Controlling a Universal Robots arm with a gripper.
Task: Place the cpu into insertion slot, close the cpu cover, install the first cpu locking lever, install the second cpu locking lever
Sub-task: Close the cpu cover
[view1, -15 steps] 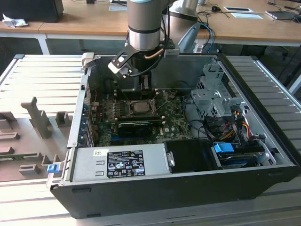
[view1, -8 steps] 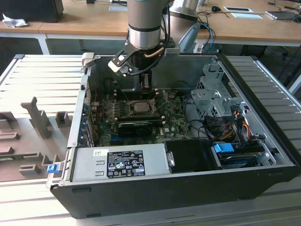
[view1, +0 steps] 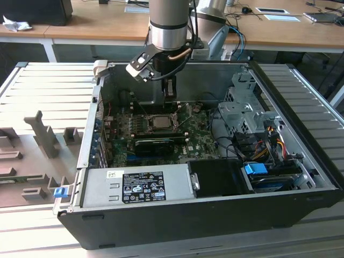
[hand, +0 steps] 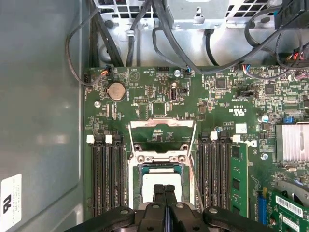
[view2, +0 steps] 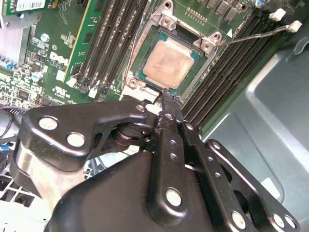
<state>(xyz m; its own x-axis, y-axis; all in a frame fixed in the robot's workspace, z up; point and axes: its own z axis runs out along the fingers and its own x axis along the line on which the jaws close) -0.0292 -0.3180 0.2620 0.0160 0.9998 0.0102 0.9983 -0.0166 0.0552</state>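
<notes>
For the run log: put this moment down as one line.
cpu: in insertion slot | cpu cover: open | end effector: shut, above cpu

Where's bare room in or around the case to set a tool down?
Free: the ribbed table on the exterior view's right of the case, and its far left stretch beyond the grey fixtures. Crowded: the cables by the drive cage, and the insertion slot, where the hand is above the cpu.

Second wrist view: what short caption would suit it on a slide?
Shut gripper with its tip above the socket, the chip seated inside.
</notes>
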